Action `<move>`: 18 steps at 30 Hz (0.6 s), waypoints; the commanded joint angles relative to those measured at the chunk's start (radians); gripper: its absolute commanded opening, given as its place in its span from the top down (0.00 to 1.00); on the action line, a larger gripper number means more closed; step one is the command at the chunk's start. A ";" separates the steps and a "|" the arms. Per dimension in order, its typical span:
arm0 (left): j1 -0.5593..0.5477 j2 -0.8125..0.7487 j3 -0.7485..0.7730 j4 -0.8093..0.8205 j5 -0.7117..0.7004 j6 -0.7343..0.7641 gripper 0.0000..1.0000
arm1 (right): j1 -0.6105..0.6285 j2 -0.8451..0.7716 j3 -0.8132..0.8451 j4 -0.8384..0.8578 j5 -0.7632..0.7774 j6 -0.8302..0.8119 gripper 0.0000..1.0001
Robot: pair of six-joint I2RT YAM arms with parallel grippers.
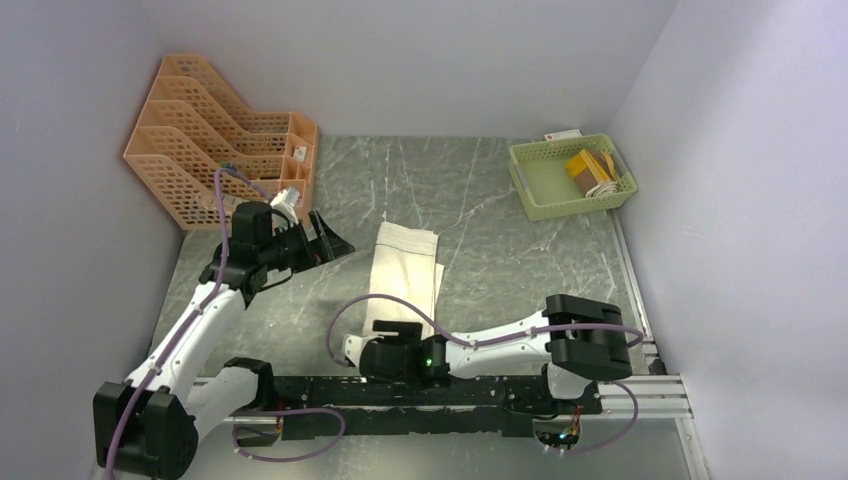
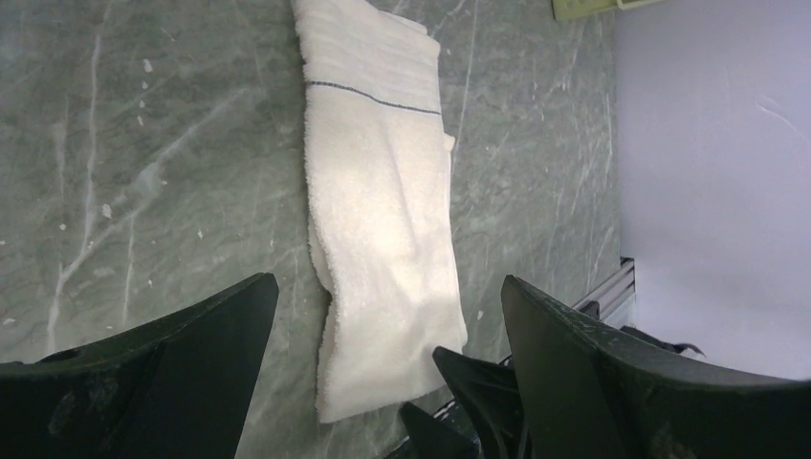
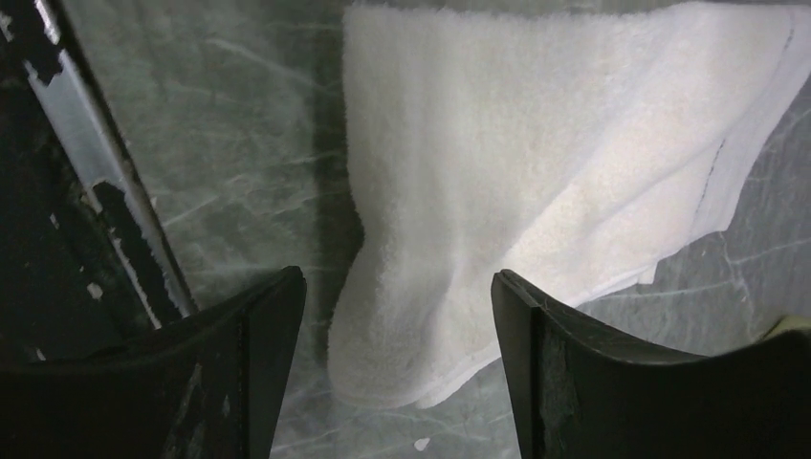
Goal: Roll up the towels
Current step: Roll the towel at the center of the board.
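Here cream-white towel (image 1: 405, 265) flat, folded lengthwise, thin dark stripe across one end.

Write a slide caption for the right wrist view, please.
Open right gripper over the end of a folded cream-white towel on the grey marbled tabletop.

Pale walls (image 1: 400, 60) enclose an evenly lit grey-green marbled tabletop (image 1: 480, 200), orange rack (image 1: 215, 135) back left.

Bare grey marbled worktop (image 1: 500, 235) lies open on either side of the long cream-white cloth towel (image 1: 405, 270). The orange plastic lattice file rack (image 1: 215, 140) blocks the far left corner, just behind the left claw (image 1: 335, 237). The green plastic basket (image 1: 528, 190) fills the far right corner. The black metal rail (image 1: 470, 392) bars the near edge.
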 commanded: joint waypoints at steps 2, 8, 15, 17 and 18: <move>0.010 -0.066 -0.006 -0.078 0.083 0.057 0.01 | -0.033 -0.015 -0.016 0.120 0.015 -0.035 0.31; 0.010 -0.134 -0.014 -0.145 0.087 0.091 0.01 | -0.115 -0.046 -0.058 0.165 -0.164 -0.021 0.41; 0.010 -0.138 0.054 -0.256 0.067 0.167 0.01 | -0.222 -0.090 -0.104 0.219 -0.323 -0.029 0.45; 0.010 -0.135 0.061 -0.258 0.077 0.170 0.01 | -0.229 -0.081 -0.095 0.217 -0.356 -0.034 0.45; 0.010 -0.132 0.064 -0.256 0.083 0.172 0.01 | -0.232 -0.073 -0.090 0.212 -0.382 -0.037 0.46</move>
